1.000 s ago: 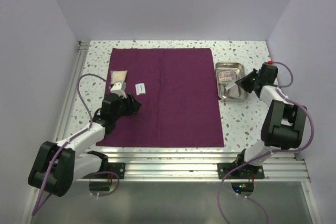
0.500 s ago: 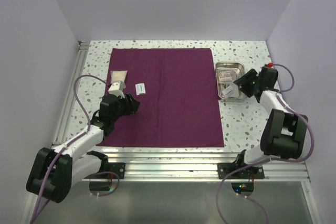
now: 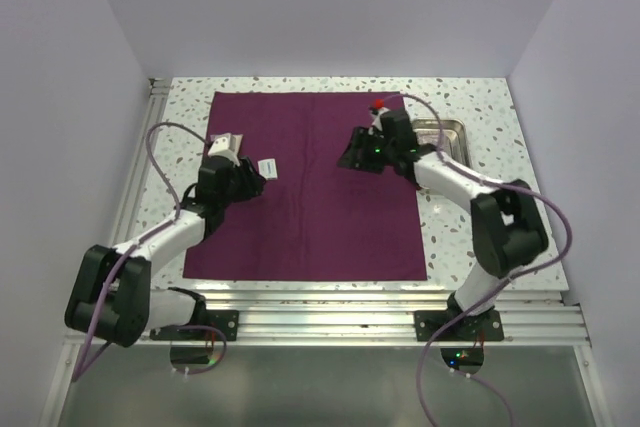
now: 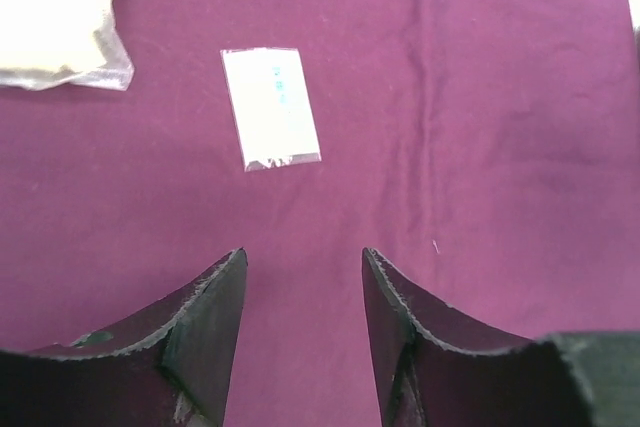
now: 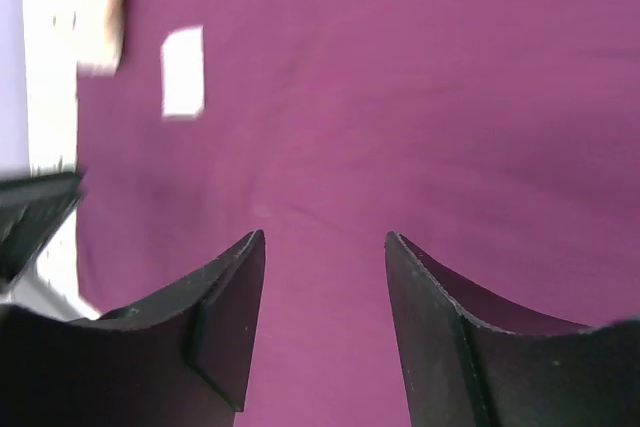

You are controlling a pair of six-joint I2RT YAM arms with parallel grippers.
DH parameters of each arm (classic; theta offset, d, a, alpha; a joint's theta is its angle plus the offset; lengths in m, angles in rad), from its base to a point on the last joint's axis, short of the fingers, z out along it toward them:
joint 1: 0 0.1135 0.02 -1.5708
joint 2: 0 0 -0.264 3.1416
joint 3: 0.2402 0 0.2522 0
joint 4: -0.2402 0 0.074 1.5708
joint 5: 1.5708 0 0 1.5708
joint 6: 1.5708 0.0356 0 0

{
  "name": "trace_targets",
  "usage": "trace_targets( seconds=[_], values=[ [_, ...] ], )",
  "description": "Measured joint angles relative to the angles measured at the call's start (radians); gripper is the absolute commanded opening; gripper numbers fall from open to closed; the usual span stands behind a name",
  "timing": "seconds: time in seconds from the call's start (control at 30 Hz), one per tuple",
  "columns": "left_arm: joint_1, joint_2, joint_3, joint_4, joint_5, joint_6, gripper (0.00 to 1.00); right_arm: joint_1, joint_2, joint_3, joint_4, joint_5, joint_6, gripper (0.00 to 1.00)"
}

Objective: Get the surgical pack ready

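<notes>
Squarely on the speckled table (image 3: 190, 97), the plum surgical pack (image 3: 310, 217) lies spread flat; a small white packet (image 4: 271, 107) and a clear pouch (image 4: 50, 7) rest on its left part; the left gripper (image 4: 303, 267) hovers near the packet, jaws spread, empty; the right gripper (image 5: 325, 247) hangs over the cloth, likewise parted; a steel tray (image 3: 455, 130) sits beside its right edge.

The surgical pack (image 3: 310, 187) is spread flat on the counter (image 3: 470, 237); a small packet (image 3: 266, 167) is laid on its left part, a pouch (image 4: 55, 17) just left of that, a tray (image 3: 452, 129) parked beside its right edge.
</notes>
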Motion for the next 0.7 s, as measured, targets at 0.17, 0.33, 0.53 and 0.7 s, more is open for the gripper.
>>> trace_targets(
  seconds=[0.17, 0.33, 0.53, 0.7],
  values=[
    [0.019, 0.166, 0.100, 0.000, 0.013, -0.018, 0.46, 0.187, 0.238, 0.181, 0.015, -0.029, 0.031, 0.60],
    [0.040, 0.269, 0.163, -0.002, 0.018, -0.021, 0.33, 0.276, 0.430, 0.350, 0.030, -0.060, 0.078, 0.63],
    [0.046, 0.359, 0.240, -0.004, 0.001, -0.021, 0.23, 0.301, 0.606, 0.509, 0.064, -0.080, 0.162, 0.64],
    [0.053, 0.472, 0.314, -0.003, -0.010, -0.021, 0.17, 0.300, 0.683, 0.595, 0.084, -0.077, 0.224, 0.64]
  ],
)
